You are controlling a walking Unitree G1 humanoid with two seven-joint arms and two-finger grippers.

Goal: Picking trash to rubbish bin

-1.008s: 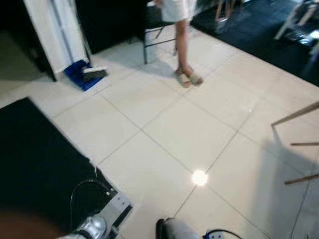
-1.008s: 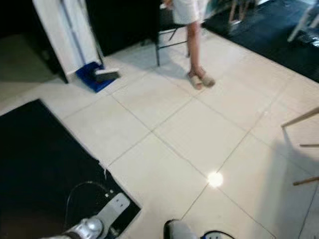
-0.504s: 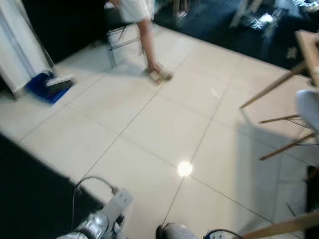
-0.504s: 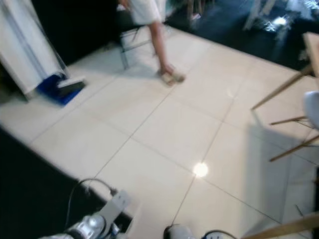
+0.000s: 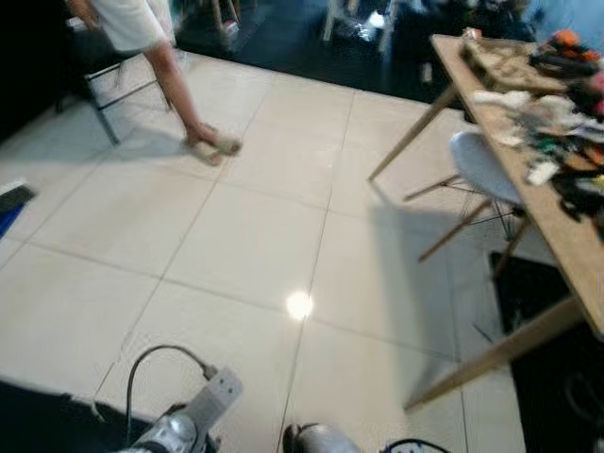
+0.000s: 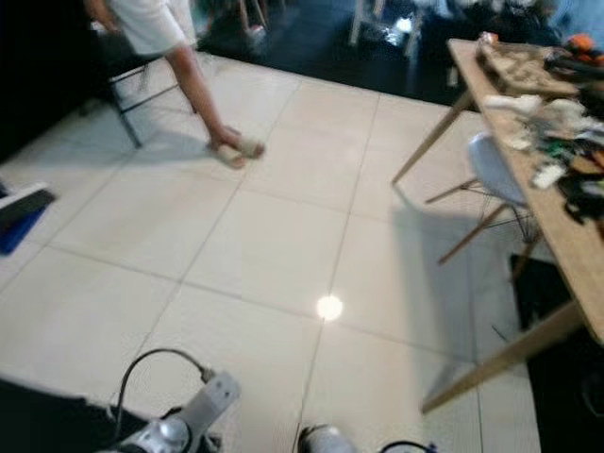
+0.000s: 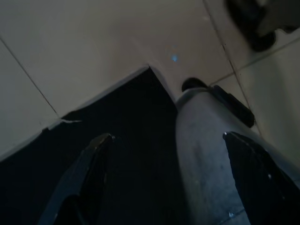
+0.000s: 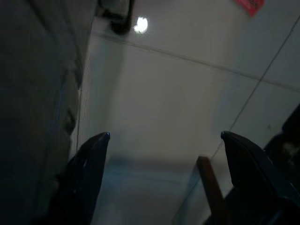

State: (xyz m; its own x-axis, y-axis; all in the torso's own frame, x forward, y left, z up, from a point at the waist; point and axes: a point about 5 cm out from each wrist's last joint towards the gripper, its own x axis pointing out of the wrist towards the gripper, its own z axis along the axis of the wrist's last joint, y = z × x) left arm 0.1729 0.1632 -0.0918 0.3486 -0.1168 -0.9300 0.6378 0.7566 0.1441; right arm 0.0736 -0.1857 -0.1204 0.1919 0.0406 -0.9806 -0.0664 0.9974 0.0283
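My left gripper hangs open with nothing between its fingers, over a black mat and beside my own grey leg. My right gripper is open too, above pale floor tiles. A small red scrap lies on the tiles farther off in the right wrist view. A thin wooden leg stands close by the right fingers. In the head views my silver left arm with its looped cable shows at the bottom edge.
A person's legs in sandals stand at the far left beside a dark chair. A long wooden table cluttered with items runs along the right, with a white chair tucked under it. A blue dustpan lies at the left edge.
The camera has swung to the right: the table and white chair came into view, while the person and dustpan slid left. Both arms hang as before.
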